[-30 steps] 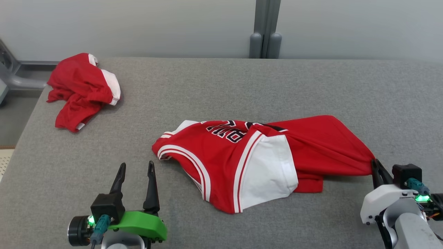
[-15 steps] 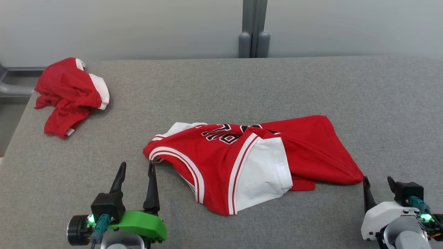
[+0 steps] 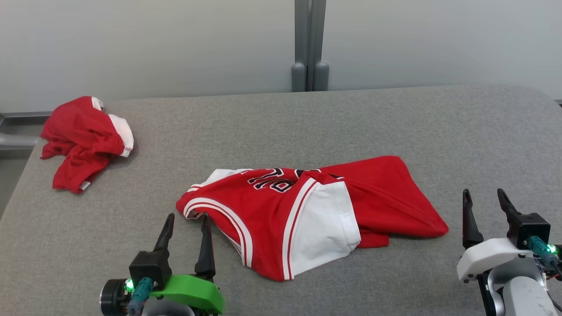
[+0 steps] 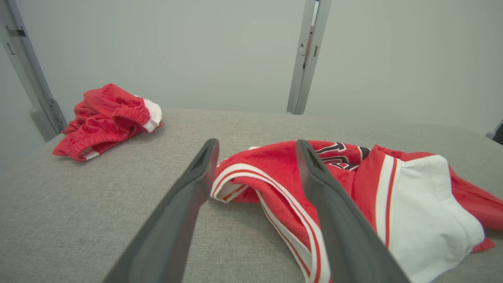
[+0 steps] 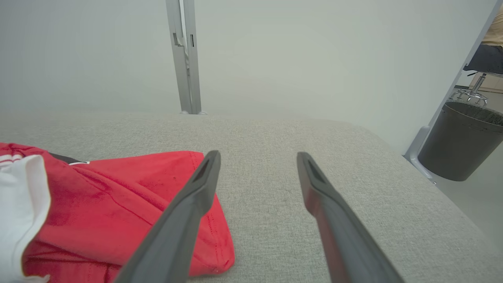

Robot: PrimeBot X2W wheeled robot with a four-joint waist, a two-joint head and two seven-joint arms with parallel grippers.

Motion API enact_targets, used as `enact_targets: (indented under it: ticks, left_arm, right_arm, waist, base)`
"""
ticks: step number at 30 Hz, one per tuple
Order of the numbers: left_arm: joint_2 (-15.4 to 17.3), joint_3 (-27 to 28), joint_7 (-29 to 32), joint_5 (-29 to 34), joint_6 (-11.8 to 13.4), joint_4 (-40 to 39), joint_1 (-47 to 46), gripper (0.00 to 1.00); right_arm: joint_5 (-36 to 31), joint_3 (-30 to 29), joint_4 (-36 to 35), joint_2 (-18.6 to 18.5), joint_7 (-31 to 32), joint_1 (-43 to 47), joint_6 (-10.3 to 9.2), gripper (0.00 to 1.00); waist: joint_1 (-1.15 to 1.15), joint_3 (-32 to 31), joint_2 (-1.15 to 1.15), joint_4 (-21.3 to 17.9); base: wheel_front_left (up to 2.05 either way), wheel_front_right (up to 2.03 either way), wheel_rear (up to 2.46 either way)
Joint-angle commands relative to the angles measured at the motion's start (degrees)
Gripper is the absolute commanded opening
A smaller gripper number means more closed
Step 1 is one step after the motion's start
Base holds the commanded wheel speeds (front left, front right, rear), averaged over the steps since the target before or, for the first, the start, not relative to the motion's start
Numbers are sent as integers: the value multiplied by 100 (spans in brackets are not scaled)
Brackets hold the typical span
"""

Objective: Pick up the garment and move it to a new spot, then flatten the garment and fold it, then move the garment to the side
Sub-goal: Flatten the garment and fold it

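The garment (image 3: 307, 210), a red jersey with white trim and dark lettering, lies crumpled in the middle of the grey padded table (image 3: 395, 123). My left gripper (image 3: 187, 216) stands open at the jersey's left edge; in the left wrist view its fingers (image 4: 256, 143) frame the striped armhole of the garment (image 4: 271, 165) without touching it. My right gripper (image 3: 484, 193) is open and empty, just right of the jersey's pointed right corner. The right wrist view has this gripper (image 5: 258, 154) over bare table, the garment's red hem (image 5: 118, 196) beside its left finger.
A second red and white cloth (image 3: 83, 140) is bunched at the table's far left corner, also in the left wrist view (image 4: 110, 118). A grey post (image 3: 309, 44) stands behind the table. A dark bin (image 5: 459, 141) sits on the floor off the table's right side.
My right gripper has opened, let go of the jersey's right corner and drawn back to the right; the corner now lies on the table. The head camera has shifted.
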Motion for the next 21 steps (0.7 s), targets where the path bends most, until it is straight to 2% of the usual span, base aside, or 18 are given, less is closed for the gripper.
enact_targets:
  ticks: [1,11,21]
  left_arm:
    - [-27,-23,-28,-47,-33,43,-38,100]
    - [-209,-478,76,-283,-240,642,-24,100]
    - [-267,-989,391,-892,-302,1666,-456,100]
  right_arm:
    - [46,36,-145,20,-18,127,-8,100]
    - [76,206,-864,136,-17,346,-8,100]
    - [150,469,-1203,153,64,221,-8,100]
  waist:
    - [0,-51,0,-19]
    - [0,-63,0,-38]
    - [0,275,0,-330]
  base:
    - [0,0,0]
    - [0,0,0]
    - [0,0,0]
